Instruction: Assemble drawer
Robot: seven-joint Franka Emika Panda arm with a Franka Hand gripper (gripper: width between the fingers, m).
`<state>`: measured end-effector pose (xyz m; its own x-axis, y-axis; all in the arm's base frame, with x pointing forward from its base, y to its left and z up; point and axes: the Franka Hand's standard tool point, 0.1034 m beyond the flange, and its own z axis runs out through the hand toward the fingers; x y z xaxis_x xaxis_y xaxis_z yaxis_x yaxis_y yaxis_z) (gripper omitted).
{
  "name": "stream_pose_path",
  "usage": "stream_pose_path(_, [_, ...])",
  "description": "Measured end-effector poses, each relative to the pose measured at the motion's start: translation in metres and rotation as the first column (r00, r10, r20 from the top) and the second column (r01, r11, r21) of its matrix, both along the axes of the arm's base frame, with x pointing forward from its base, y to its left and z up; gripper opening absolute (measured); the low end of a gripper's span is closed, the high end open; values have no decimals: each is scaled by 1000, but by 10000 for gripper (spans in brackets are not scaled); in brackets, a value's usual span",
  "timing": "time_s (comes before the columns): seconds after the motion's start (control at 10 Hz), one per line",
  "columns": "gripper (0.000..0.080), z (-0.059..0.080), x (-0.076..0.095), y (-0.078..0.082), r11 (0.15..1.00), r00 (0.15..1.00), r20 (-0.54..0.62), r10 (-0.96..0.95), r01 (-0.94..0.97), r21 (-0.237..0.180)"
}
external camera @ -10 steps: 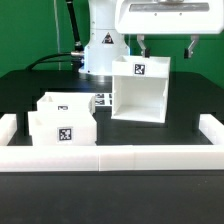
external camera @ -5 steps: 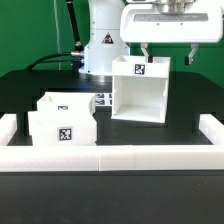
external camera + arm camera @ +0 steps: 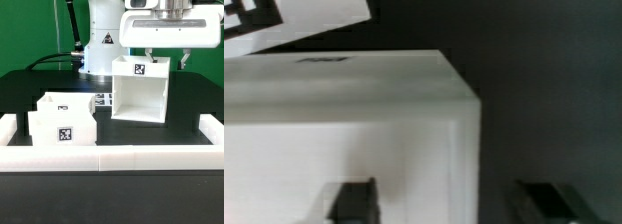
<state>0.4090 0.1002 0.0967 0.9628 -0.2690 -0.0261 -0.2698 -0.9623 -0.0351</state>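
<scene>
The hand (image 3: 167, 57) hangs at the top rim of the housing (image 3: 138, 95) with its fingers (image 3: 150, 55) partly closed and gripping nothing. In the exterior view one finger seems to drop just inside the rim and the other just outside the wall on the exterior view's right, so they straddle that wall. Whether either one touches it cannot be told. The wrist view looks straight down on the same spot. The hand (image 3: 446, 205) shows only as two dark, blurred fingers (image 3: 352, 200) cut off by the frame edge. The housing (image 3: 349, 110) fills most of the picture as a soft white block, and a black-and-white pattern, also cut off, shows in one corner.

Nearest the camera, in front of the housing, a low white wall (image 3: 110, 158) runs across the black table (image 3: 185, 125).

Behind the wall, on the exterior view's left of the housing, the trays (image 3: 62, 120) stand close together. The nearer one bears a tag on its front and hides much of the one behind. Their knobs cannot be made out.

The marker board (image 3: 101, 100) lies flat between the trays and the housing, partly covered by both.

The housing stands upright on the table with its open side toward the camera and a square tag (image 3: 140, 68) on its upper edge.

Behind the housing is the arm's white base (image 3: 100, 45), its lower part partly hidden.
</scene>
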Motion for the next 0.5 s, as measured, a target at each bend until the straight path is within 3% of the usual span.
stream_pose_path(0.2, [43,0,0,0,1000,1000,0,0,0,0])
stream_pose_path(0.5, [36,0,0,0,1000,1000,0,0,0,0])
